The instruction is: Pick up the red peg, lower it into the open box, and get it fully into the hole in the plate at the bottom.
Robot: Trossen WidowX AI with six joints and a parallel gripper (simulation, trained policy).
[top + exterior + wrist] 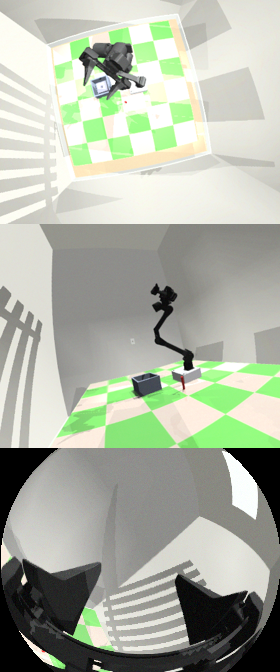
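The red peg (pixel 126 102) (pixel 183 382) stands nearly upright on the checkered top (pixel 139 123) (pixel 137 429), its long axis close to vertical, near the white base (pixel 138 90) (pixel 177 376); the top view reduces it to a dot. The exterior view shows the gripper (pixel 96 92) (pixel 154 289) (pixel 139 573) high overhead, released, fingers wide apart.

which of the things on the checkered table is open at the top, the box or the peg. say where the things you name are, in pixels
The grey-blue box (pixel 107 93) (pixel 147 388): its walled top is open, unlike the thin red peg (pixel 126 102) (pixel 183 382).

Air lies open between my fingers

The box (pixel 93 90) (pixel 147 387)'s walls bar low sideways passage; its top is open to me from above.
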